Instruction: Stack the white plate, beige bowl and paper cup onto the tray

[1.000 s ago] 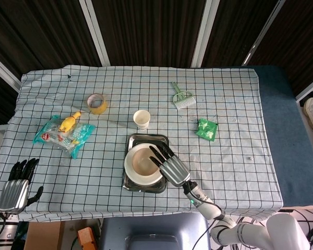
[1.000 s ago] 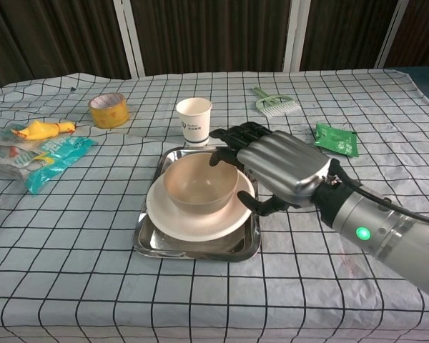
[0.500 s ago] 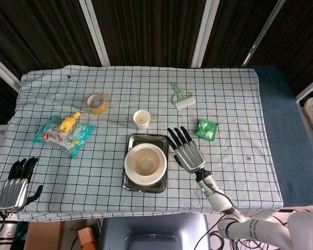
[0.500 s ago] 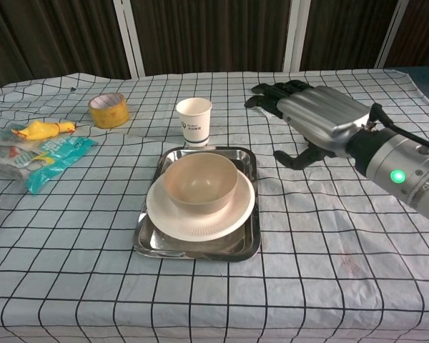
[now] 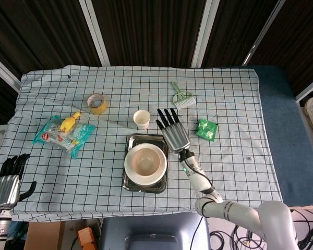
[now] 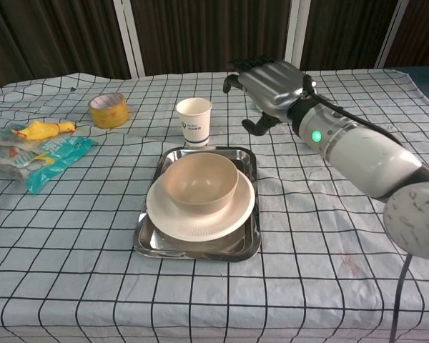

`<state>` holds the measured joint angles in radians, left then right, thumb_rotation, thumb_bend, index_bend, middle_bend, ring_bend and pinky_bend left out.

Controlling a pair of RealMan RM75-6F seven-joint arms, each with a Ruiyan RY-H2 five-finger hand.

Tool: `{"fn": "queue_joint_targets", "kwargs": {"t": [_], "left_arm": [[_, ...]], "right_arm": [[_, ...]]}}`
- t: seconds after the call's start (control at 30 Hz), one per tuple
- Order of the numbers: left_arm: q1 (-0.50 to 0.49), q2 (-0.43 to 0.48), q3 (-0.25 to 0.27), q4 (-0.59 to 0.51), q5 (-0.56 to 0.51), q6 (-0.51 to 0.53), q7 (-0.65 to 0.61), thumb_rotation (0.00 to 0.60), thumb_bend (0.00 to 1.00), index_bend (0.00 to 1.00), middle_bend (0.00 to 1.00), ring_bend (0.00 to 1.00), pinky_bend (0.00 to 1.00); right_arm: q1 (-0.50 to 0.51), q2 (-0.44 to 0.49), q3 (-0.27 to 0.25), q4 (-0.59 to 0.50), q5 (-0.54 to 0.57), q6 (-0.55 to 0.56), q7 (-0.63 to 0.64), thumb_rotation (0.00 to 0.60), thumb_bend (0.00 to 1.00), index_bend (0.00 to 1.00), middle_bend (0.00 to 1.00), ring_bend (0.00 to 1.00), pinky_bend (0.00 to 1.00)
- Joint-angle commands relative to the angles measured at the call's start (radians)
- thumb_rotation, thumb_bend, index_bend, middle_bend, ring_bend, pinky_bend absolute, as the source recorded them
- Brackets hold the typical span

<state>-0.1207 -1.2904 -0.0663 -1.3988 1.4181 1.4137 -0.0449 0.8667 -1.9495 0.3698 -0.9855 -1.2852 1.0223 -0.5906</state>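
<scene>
A beige bowl point(image 5: 145, 161) point(image 6: 199, 183) sits in a white plate point(image 5: 133, 171) point(image 6: 200, 219), which rests on a steel tray point(image 5: 146, 139) point(image 6: 243, 246) near the table's front. The paper cup point(image 5: 141, 119) point(image 6: 194, 120) stands upright on the cloth just behind the tray. My right hand point(image 5: 173, 132) point(image 6: 269, 85) hovers open, fingers spread, to the right of the cup and apart from it, holding nothing. My left hand point(image 5: 7, 183) hangs off the table's front left corner, fingers apart and empty; the chest view does not show it.
A yellow tape roll point(image 5: 97, 103) point(image 6: 108, 110) lies at the back left. A snack bag with a yellow toy point(image 5: 64, 130) point(image 6: 41, 145) is at the left. A green brush point(image 5: 181, 97) point(image 6: 274, 105) and a green packet point(image 5: 206, 128) point(image 6: 337, 138) lie to the right.
My right hand let go of the bowl, lifted off the tray and swung back toward the cup's right side. My left hand barely moved at the table corner.
</scene>
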Motion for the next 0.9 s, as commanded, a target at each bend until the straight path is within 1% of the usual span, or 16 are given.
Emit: {"fn": "queue_joint_targets", "kwargs": {"t": [0.03,0.2,0.3,0.6,0.73,0.8,0.9], "left_arm": [[0.001,0.006,-0.004,0.001,-0.008,-0.005,-0.009,0.600,0.37,0.00,0.06,0.00,0.00],[0.002,0.013,-0.009,0.002,-0.019,-0.010,-0.026,0.600,0.37,0.00,0.06,0.00,0.00],[0.002,0.016,-0.014,0.005,-0.027,-0.013,-0.031,0.600,0.37,0.00,0.06,0.00,0.00],[-0.001,0.021,-0.023,0.010,-0.048,-0.029,-0.046,0.600,0.37,0.00,0.06,0.00,0.00],[-0.003,0.024,-0.026,0.011,-0.054,-0.036,-0.053,0.600,0.37,0.00,0.06,0.00,0.00],[-0.004,0.025,-0.029,0.012,-0.058,-0.038,-0.054,0.600,0.37,0.00,0.06,0.00,0.00],[-0.004,0.025,-0.032,0.013,-0.061,-0.037,-0.057,0.600,0.37,0.00,0.06,0.00,0.00]], "right_arm": [[0.121,-0.127,0.071,0.196,0.060,-0.047,0.005,0.600,0.34,0.23,0.00,0.00,0.00],[0.201,-0.192,0.097,0.341,0.085,-0.080,0.038,0.600,0.34,0.25,0.00,0.00,0.00],[0.243,-0.228,0.108,0.417,0.098,-0.103,0.076,0.600,0.34,0.29,0.00,0.00,0.00],[0.337,-0.318,0.100,0.617,0.104,-0.167,0.161,0.600,0.34,0.33,0.00,0.00,0.00],[0.362,-0.320,0.094,0.635,0.129,-0.199,0.182,0.600,0.34,0.36,0.00,0.00,0.00],[0.371,-0.320,0.084,0.637,0.143,-0.207,0.183,0.600,0.34,0.39,0.00,0.00,0.00],[0.374,-0.320,0.059,0.642,0.154,-0.199,0.174,0.600,0.34,0.50,0.00,0.00,0.00]]}}
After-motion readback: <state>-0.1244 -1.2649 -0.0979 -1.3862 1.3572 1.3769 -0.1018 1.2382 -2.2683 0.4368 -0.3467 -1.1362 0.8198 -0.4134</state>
